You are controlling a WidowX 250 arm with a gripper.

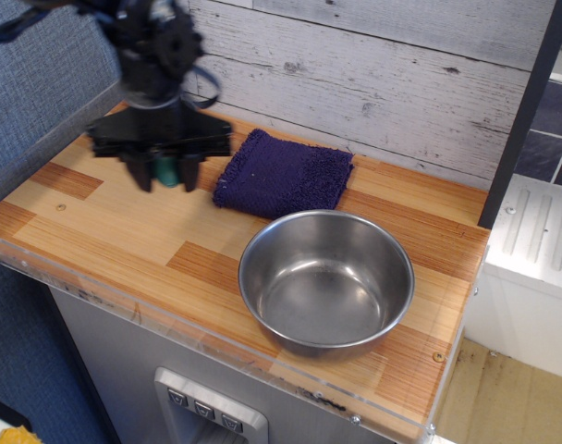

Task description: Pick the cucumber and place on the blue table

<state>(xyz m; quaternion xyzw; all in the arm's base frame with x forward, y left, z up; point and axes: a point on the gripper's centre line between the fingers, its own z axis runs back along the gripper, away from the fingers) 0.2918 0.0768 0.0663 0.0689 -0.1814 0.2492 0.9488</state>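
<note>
My gripper (165, 174) is shut on the teal-green cucumber (168, 170), which shows between the two black fingers. It holds the cucumber above the wooden countertop, just left of the dark purple-blue cloth (284, 173) that serves as the blue table. The cloth lies flat against the back of the counter with nothing on it. The arm is blurred with motion.
A steel bowl (326, 280) stands empty at the front right of the counter (105, 222). A white plank wall runs along the back and a dark post (526, 111) stands at the right. The light blue-handled scoop is hidden behind the arm.
</note>
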